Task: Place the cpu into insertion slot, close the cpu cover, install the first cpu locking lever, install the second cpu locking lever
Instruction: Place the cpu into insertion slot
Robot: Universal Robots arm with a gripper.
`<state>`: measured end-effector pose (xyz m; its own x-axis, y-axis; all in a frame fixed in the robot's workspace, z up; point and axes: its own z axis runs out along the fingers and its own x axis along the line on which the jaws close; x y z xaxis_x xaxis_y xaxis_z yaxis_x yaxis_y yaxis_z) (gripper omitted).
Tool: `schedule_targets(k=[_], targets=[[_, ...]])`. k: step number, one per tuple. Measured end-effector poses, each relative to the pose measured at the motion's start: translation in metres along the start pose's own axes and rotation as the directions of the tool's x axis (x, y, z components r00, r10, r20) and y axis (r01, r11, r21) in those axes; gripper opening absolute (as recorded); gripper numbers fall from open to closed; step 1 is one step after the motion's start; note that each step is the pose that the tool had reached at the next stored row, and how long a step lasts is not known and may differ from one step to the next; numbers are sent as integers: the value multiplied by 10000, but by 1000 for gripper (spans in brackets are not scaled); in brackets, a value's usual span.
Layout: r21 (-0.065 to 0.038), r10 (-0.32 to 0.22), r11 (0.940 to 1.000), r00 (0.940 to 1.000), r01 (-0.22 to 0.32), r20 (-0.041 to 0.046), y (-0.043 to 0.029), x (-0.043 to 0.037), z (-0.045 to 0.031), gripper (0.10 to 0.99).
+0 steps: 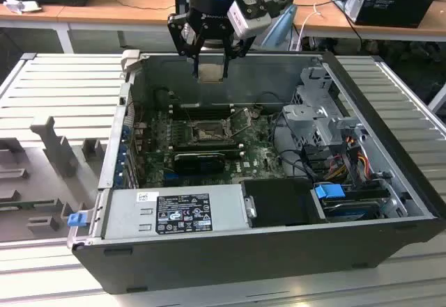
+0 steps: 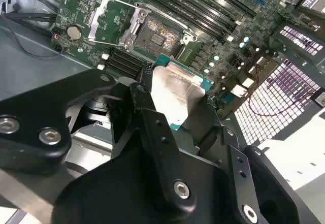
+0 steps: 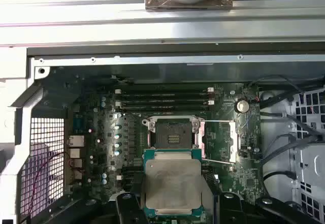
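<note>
My gripper point(image 1: 211, 62) hangs above the motherboard of the open computer case, shut on the cpu point(image 1: 211, 72), a flat pale silver square with a green edge. In both wrist views the cpu point(image 3: 172, 181) point(image 2: 175, 89) sits between the black fingers point(image 2: 147, 112), above the motherboard and apart from it. The insertion slot point(image 3: 172, 134) point(image 2: 157, 37) point(image 1: 207, 134) lies bare, its dark pin field showing inside the metal rim. The cpu cover point(image 3: 232, 141) point(image 2: 108, 17) is swung open beside the slot, with thin lever wires lifted next to it.
Black memory slots point(image 3: 162, 99) run along one side of the socket. A power supply point(image 1: 174, 213) fills the case front, with a drive cage point(image 1: 320, 112) and cables on the exterior view's right. A grey moulded tray point(image 1: 42, 168) lies outside on the exterior view's left.
</note>
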<state>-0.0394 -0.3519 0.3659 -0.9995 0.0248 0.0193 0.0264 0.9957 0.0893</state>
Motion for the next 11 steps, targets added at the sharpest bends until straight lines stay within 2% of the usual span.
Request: schedule_targets(k=[1,6,11], targets=[[0,18,10000,10000,-18,1,0,0,0,529],[-17,783,9969,9969,-783,69,0,0,1,529],[-18,807,9967,9967,-807,72,-2,0,7,529]])
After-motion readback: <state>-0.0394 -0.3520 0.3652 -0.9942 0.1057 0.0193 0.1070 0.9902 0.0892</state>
